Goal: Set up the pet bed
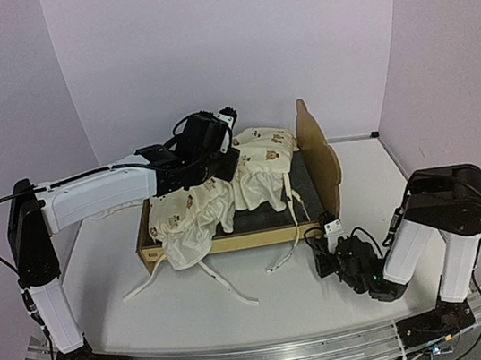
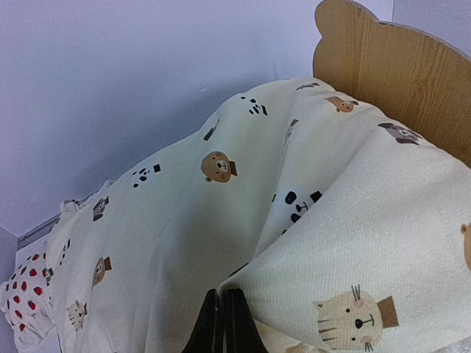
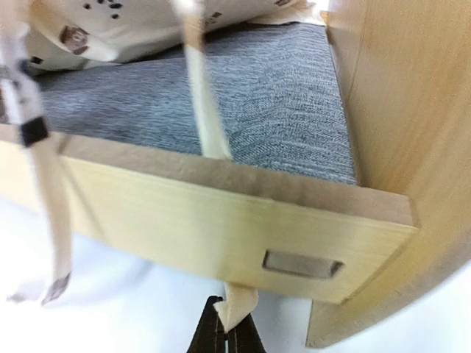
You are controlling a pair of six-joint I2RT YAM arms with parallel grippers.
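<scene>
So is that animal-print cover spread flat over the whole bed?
No, the cover is bunched up in a heap, leaving part of the grey base bare.

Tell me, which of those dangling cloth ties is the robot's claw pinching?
The tie draped over the bed's side rail beside the headboard: the right gripper is shut on its end. The other ties hang or lie loose further left.
</scene>
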